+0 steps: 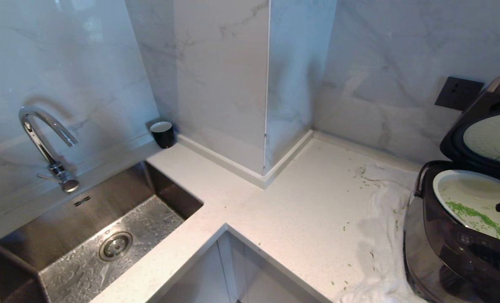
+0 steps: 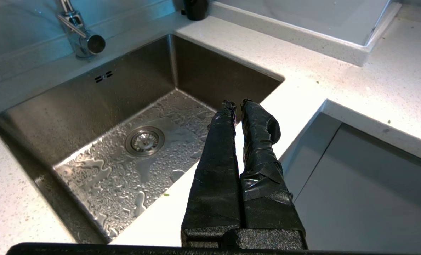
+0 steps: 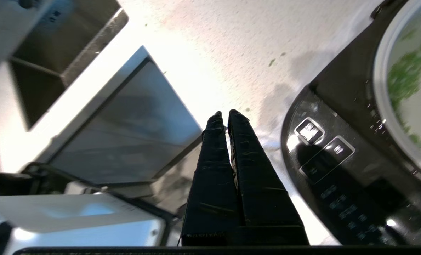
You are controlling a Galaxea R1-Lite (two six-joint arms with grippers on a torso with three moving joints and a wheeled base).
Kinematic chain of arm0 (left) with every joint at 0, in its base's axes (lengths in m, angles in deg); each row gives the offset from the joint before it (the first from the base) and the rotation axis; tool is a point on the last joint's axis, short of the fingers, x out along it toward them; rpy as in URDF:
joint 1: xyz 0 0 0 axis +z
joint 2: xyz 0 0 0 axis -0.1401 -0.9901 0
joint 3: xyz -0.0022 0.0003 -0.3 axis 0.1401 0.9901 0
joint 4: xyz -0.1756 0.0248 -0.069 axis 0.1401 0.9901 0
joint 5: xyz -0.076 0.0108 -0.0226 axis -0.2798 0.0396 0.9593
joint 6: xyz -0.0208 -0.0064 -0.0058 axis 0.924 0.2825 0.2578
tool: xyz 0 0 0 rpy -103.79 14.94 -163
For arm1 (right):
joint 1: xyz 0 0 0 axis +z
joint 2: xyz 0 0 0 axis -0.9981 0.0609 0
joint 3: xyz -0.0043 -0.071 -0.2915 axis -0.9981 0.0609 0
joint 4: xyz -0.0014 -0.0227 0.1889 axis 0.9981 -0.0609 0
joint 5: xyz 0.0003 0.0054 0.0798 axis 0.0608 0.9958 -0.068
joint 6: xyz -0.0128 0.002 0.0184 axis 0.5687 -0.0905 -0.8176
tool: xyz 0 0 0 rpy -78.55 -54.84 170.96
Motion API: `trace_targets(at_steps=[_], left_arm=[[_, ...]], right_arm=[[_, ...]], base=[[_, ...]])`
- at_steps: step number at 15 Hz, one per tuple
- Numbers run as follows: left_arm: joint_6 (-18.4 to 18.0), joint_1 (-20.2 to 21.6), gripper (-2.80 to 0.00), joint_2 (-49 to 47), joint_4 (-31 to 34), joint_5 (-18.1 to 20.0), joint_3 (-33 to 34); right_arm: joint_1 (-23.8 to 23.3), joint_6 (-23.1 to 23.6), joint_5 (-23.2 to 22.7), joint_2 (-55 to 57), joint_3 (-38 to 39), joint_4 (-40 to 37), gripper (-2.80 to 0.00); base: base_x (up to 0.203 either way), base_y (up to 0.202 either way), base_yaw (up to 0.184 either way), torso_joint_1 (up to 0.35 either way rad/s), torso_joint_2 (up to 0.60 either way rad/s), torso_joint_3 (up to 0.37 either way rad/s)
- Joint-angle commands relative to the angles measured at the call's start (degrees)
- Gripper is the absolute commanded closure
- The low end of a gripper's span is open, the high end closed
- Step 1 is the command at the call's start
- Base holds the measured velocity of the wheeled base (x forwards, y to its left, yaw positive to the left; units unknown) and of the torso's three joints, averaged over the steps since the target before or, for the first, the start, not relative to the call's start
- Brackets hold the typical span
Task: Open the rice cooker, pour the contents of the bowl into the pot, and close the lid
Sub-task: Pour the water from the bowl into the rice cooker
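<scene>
A: Where's the rice cooker (image 1: pixel 451 248)?

B: At the right end of the counter (image 1: pixel 292 210), dark brown and glossy, its button panel facing forward and its thin bail handle down at the back.

A: And the lid (image 1: pixel 481 130)?

B: Swung up and open, the round pale perforated plate on its underside facing the front.

A: What's in the pot (image 1: pixel 464 193)?

B: A whitish-grey lining with a thin rim, and the contents (image 1: pixel 479 219) (small bright green bits) lying in a band across the bottom. More green flecks are scattered on the counter beside the cooker.
</scene>
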Motion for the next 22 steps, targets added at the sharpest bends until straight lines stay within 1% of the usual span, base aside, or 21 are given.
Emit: trace_targets(at_steps=[1, 2, 4, 6, 7, 10, 13, 15, 16, 18, 21, 22], left_arm=[[0.05, 0.01, 0.0, 0.02, 0.05, 0.02, 0.26], [-0.04, 0.01, 0.0, -0.07, 0.05, 0.02, 0.26], [-0.04, 0.01, 0.0, -0.07, 0.05, 0.02, 0.26], [-0.13, 0.01, 0.0, 0.02, 0.13, 0.02, 0.18], [-0.04, 0.01, 0.0, 0.02, 0.13, 0.02, 0.18], [-0.13, 0.01, 0.0, 0.02, 0.13, 0.02, 0.18], [-0.04, 0.01, 0.0, 0.02, 0.13, 0.02, 0.18], [-0.05, 0.01, 0.0, 0.02, 0.13, 0.02, 0.18], [-0.04, 0.01, 0.0, 0.02, 0.13, 0.02, 0.18], [0.18, -0.04, 0.0, 0.02, 0.05, 0.02, 0.23], [0.05, -0.07, 0.0, 0.02, 0.05, 0.02, 0.18], [0.13, -0.07, 0.0, 0.02, 0.05, 0.02, 0.18]], right_arm=[[2.01, -0.03, 1.4, -4.33, 4.52, 5.68, 0.0], [2.98, -0.25, 3.39, -6.34, 7.91, 11.06, 0.0], [4.52, -2.12, 6.79, -10.82, 15.26, 24.36, 0.0], [5.73, -4.24, 8.27, -14.25, 21.75, 36.19, 0.0], [6.15, -4.76, 8.55, -15.96, 23.79, 40.04, 0.0], [7.21, -4.79, 8.41, -20.58, 26.77, 44.91, 0.0], [9.44, -4.03, 8.19, -23.62, 30.74, 52.34, 0.0], [10.81, -2.31, 8.23, -24.28, 33.05, 55.69, 0.0], [11.55, -2.24, 8.01, -25.77, 33.62, 55.95, 0.0], [14.46, -2.36, 7.72, -28.48, 35.57, 55.86, 0.0], [14.93, -2.7, 7.65, -30.63, 39.06, 55.63, 0.0], [14.98, -3.39, 7.77, -30.97, 38.71, 55.62, 0.0]], base=[[0.0, 0.0, 0.0, 0.0, 0.0, 0.0], [0.0, 0.0, 0.0, 0.0, 0.0, 0.0], [0.0, 0.0, 0.0, 0.0, 0.0, 0.0], [0.0, 0.0, 0.0, 0.0, 0.0, 0.0], [0.0, 0.0, 0.0, 0.0, 0.0, 0.0], [0.0, 0.0, 0.0, 0.0, 0.0, 0.0], [0.0, 0.0, 0.0, 0.0, 0.0, 0.0], [0.0, 0.0, 0.0, 0.0, 0.0, 0.0], [0.0, 0.0, 0.0, 0.0, 0.0, 0.0], [0.0, 0.0, 0.0, 0.0, 0.0, 0.0], [0.0, 0.0, 0.0, 0.0, 0.0, 0.0], [0.0, 0.0, 0.0, 0.0, 0.0, 0.0]])
